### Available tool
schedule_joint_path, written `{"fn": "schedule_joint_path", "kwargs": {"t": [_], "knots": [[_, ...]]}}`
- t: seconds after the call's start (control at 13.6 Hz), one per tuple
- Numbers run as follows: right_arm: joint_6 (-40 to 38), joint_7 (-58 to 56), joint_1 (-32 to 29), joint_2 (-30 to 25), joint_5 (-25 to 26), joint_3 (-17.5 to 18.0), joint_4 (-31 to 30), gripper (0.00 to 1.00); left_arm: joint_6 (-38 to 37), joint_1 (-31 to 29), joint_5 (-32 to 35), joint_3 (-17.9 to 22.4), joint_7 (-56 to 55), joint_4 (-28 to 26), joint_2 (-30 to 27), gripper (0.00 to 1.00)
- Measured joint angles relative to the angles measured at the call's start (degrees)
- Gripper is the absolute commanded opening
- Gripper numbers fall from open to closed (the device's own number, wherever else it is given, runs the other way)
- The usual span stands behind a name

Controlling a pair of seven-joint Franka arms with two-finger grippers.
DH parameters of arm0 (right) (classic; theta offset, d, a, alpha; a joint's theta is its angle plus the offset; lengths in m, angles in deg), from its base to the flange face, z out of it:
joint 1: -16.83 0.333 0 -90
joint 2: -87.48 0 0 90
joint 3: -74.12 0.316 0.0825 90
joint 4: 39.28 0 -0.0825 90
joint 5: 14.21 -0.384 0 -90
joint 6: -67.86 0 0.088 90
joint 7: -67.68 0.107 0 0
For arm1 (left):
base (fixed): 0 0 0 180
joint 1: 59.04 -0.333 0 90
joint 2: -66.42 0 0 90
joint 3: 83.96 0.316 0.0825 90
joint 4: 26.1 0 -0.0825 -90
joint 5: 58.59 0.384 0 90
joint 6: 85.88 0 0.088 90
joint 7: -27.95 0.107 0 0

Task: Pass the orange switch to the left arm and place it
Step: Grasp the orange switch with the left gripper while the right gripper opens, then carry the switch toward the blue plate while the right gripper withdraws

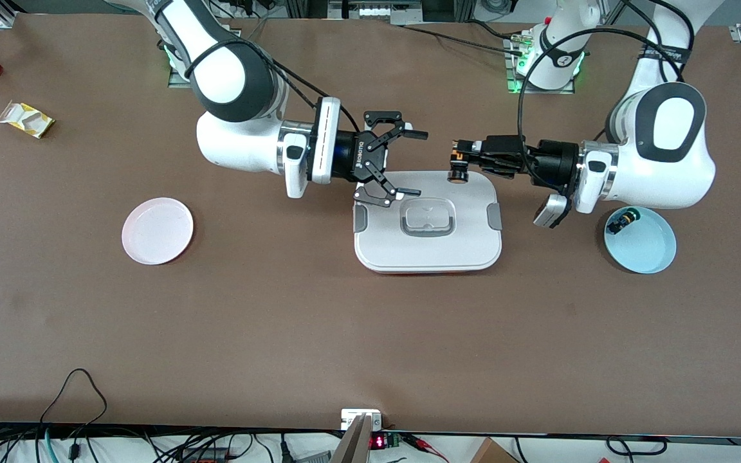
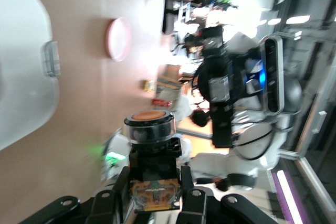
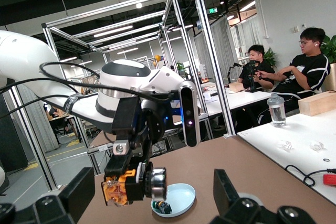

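Handover is done. The orange switch (image 1: 458,164) is clamped in the left pincer (image 1: 462,156) and is held in the air over the edge of the box (image 1: 428,222) that lies toward the robots' bases. The right pincer (image 1: 402,164) faces it over the same edge, its fingers spread wide apart and nothing between them; a gap is seen between the two pincers. In the left wrist view the switch (image 2: 150,153) is gripped by its body, the orange cap left free and pointed toward the front of the table. The next move is judged to call for the arms to be drawn apart, and the switch to be carried off in the left pincer and placed. The light blue plate is the likely destination, though this cannot be confirmed.
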Motion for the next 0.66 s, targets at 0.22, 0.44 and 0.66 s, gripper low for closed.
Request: {"fn": "schedule_joint_path", "kwargs": {"t": [0.22,0.44,0.66], "knots": [[-3.51,-0.35,-2.43,-0.33,1.99,-0.19,-1.48,1.00,-1.37,-0.68,14.69,0.07,0.09,2.71,0.00,0.26],[-9.31,-0.50,-5.74,-1.10,5.66,-1.73,-2.76,1.00,-2.71,-0.71,26.51,0.03,0.64,4.69,0.00,0.25],[-17.45,-0.31,-7.82,-1.57,11.28,-6.32,-4.39,1.00,-4.45,-0.72,38.76,-0.05,3.44,5.71,0.00,0.25]]}}
